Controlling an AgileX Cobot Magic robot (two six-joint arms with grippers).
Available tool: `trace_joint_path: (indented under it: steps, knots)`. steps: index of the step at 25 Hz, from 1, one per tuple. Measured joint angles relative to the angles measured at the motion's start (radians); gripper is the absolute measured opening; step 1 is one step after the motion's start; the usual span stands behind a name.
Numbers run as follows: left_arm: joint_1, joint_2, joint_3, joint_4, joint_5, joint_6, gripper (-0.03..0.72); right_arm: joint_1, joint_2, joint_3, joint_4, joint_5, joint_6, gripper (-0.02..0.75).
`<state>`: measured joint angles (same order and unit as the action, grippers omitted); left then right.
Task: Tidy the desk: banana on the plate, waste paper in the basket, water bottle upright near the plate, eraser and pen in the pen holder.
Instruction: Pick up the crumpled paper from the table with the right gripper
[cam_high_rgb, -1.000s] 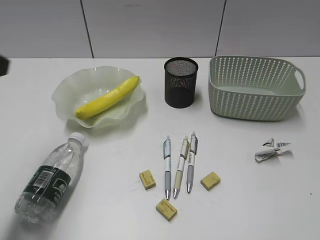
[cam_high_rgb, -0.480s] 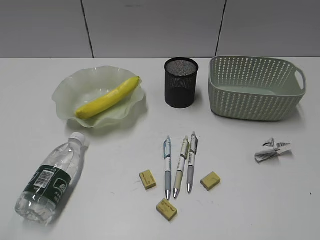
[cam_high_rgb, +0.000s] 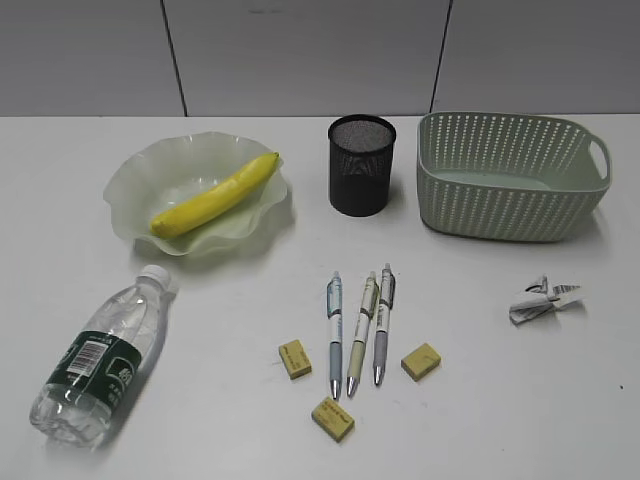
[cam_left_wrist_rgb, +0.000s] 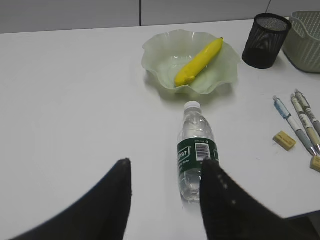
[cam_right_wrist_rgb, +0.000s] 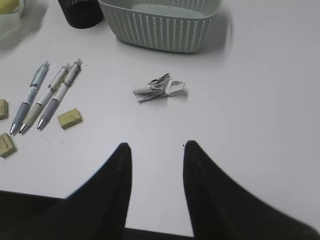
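Note:
The banana (cam_high_rgb: 214, 195) lies in the plate (cam_high_rgb: 130, 175), also in the left wrist view (cam_left_wrist_rgb: 198, 62). The water bottle (cam_high_rgb: 100, 355) lies on its side at the front left, cap toward the plate. Three pens (cam_high_rgb: 358, 330) and three yellow erasers (cam_high_rgb: 421, 361) lie at the middle front. The waste paper (cam_high_rgb: 543, 300) lies right of them, in front of the basket (cam_high_rgb: 510, 175). The pen holder (cam_high_rgb: 362, 165) stands between plate and basket. My left gripper (cam_left_wrist_rgb: 167, 170) is open and empty, well above the desk. My right gripper (cam_right_wrist_rgb: 156, 150) is open and empty, short of the waste paper (cam_right_wrist_rgb: 159, 88). Neither gripper shows in the exterior view.
The desk (cam_high_rgb: 500, 400) is white with a grey panelled wall behind. The basket (cam_right_wrist_rgb: 165, 25) is empty.
A dark part of the left arm at the exterior view's left edge has gone out of view. Nothing on the desk has moved.

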<state>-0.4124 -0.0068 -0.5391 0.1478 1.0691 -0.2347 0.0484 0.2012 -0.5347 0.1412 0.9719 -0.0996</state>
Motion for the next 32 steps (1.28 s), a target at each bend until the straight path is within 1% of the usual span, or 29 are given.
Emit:
trace_joint_path:
  steps: [2,5,8,9,12,14,15,19,23,28,32]
  knots:
    - [0.000,0.000,0.000,0.000,0.000,0.000,0.323,0.000,0.108,-0.013,0.026,-0.045,-0.014,0.314]
    - [0.007,0.000,0.000,0.003,0.000,0.000,0.315,0.000,0.290,-0.020,0.101,-0.139,-0.030,0.421]
    - [0.059,0.000,0.000,0.011,0.000,0.000,0.309,0.000,0.493,-0.026,0.213,-0.241,-0.051,0.479]
    - [0.084,0.000,0.000,0.011,0.000,0.000,0.309,0.000,0.567,-0.029,0.239,-0.270,-0.052,0.484]
    - [0.193,0.000,0.000,0.011,-0.001,0.000,0.309,0.000,0.769,-0.043,0.284,-0.344,-0.054,0.493]
    - [0.237,0.000,0.000,0.012,-0.001,0.000,0.309,0.000,0.881,-0.055,0.306,-0.413,-0.053,0.496]
    - [0.246,0.000,0.000,0.012,-0.001,0.000,0.309,0.000,0.945,-0.063,0.322,-0.443,-0.052,0.497]
    - [0.251,0.000,0.000,0.012,-0.003,0.000,0.309,0.000,1.181,-0.099,0.397,-0.544,-0.051,0.497]
    - [0.251,0.000,0.000,0.012,-0.004,0.001,0.309,0.000,1.367,-0.104,0.505,-0.632,-0.028,0.498]
    - [0.251,0.000,0.000,0.012,-0.004,0.001,0.309,-0.001,1.491,-0.104,0.633,-0.739,-0.018,0.498]
    - [0.251,0.000,0.000,0.012,-0.004,0.001,0.309,-0.001,1.527,-0.104,0.690,-0.808,-0.017,0.498]
